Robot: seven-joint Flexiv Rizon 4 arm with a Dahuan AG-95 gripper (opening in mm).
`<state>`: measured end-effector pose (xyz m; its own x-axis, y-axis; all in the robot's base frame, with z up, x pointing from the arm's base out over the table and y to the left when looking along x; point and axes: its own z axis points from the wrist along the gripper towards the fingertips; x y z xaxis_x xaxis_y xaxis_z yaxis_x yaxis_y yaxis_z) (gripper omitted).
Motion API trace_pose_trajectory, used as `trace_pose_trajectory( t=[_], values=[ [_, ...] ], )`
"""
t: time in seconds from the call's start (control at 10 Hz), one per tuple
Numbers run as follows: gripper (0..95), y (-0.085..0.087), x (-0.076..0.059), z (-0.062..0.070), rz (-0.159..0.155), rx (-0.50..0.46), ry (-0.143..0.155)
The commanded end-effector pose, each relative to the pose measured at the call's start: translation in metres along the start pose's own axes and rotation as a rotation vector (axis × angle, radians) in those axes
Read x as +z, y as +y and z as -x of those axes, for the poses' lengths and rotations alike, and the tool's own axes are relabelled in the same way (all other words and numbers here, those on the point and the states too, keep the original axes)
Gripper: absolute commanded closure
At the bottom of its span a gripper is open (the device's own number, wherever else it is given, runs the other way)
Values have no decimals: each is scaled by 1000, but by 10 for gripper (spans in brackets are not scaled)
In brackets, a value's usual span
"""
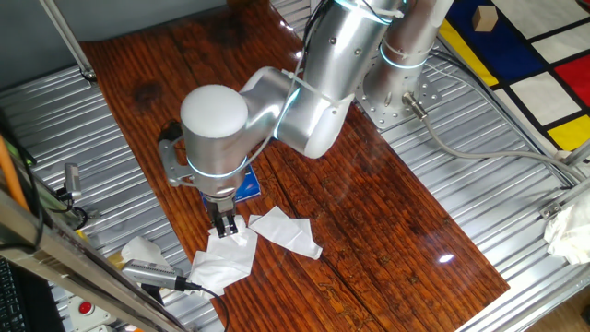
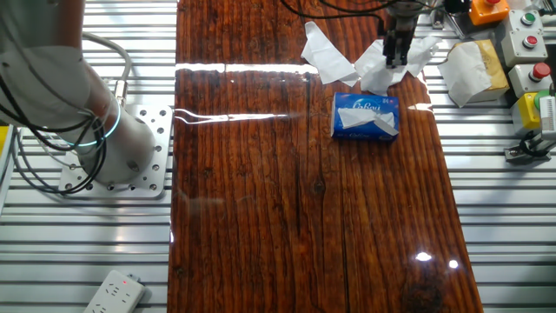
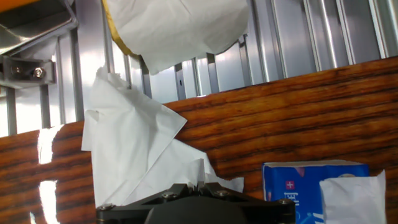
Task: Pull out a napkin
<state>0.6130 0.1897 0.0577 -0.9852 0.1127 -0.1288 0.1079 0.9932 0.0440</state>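
My gripper (image 1: 226,224) is shut on the napkin (image 1: 224,261), a wrinkled white sheet that hangs from the fingertips down onto the wooden table (image 1: 369,221). In the hand view the jaws (image 3: 200,184) pinch the napkin's (image 3: 130,155) lower edge. In the other fixed view the gripper (image 2: 395,57) stands over the napkin (image 2: 375,74), just beyond the blue tissue pack (image 2: 365,116). The pack (image 1: 247,188) lies close behind the gripper; a fresh tissue (image 3: 351,198) sticks out of it. A flat white tissue with pointed corners (image 1: 288,231) lies beside the napkin.
A crumpled white tissue lies over a yellowish box (image 2: 471,69) on the metal slats next to the table's end, and also shows in the hand view (image 3: 180,25). Button boxes (image 2: 530,35) stand beyond it. A power strip (image 2: 113,294) and the arm's base (image 2: 113,161) are at the other side.
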Motion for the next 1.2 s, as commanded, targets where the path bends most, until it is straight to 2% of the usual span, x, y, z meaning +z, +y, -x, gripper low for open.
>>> trace_pose_trajectory(
  t=[0.1,0.2,0.4,0.7,1.0,1.1,1.2],
  values=[
    [380,-1,0,0,12,5,-33],
    [0,-1,0,0,39,21,-40],
    [0,-1,0,0,65,36,-53],
    [0,-1,-2,0,61,19,-54],
    [0,-1,-7,2,58,7,-41],
    [0,-2,-13,4,37,-32,-28],
    [0,-5,-23,7,0,-92,-2]
  ],
)
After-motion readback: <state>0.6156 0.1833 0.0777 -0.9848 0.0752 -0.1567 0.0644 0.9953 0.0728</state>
